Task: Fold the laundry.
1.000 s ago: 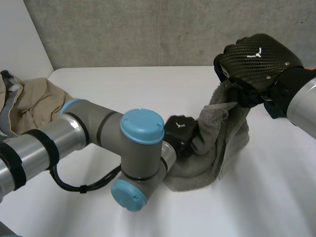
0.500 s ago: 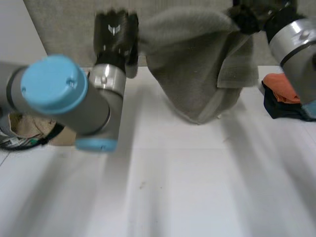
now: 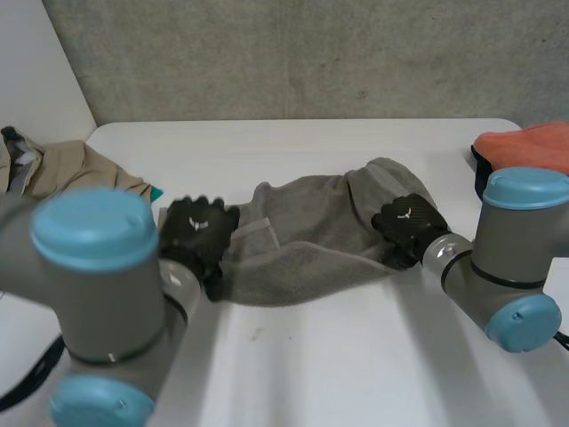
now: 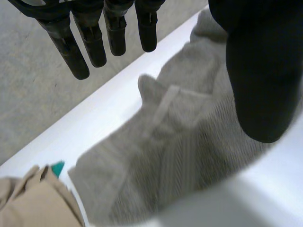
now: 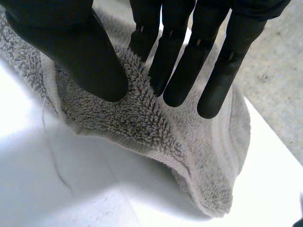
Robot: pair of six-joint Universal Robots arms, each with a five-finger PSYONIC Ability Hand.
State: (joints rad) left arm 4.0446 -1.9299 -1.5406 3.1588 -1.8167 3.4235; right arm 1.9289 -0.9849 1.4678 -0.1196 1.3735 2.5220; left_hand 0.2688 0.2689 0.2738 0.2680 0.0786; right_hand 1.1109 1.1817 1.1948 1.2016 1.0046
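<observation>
1. The grey towel [image 3: 307,236] lies rumpled on the white table [image 3: 320,374]; it stretches sideways between the two hands, with one end at each; a paler woven band crosses it close to its left end.
2. The left hand [image 3: 197,233] sits at the towel's left end; in the left wrist view its fingers [image 4: 75,47] are straight and stand well apart from the thumb; the towel lies on the table under the palm, and the hand grips nothing.
3. The right hand [image 3: 409,224] is at the towel's right end; in the right wrist view a raised ridge of the terry pile stands between the thumb and the straight fingers [image 5: 175,71]; they press in on it from both sides, so the hand is pinching the towel; beyond the fingertips the towel's end lies doubled over on the table.
4. A beige garment [image 3: 76,169] is heaped at the table's far left, near the towel's left end; a small teal item [image 3: 156,191] peeks out between the garment and the towel; the left wrist view shows it there too.
5. An orange cloth [image 3: 524,144] rests on something dark at the table's right edge; it lies apart from the towel, just behind the right arm's blue-capped joint.
</observation>
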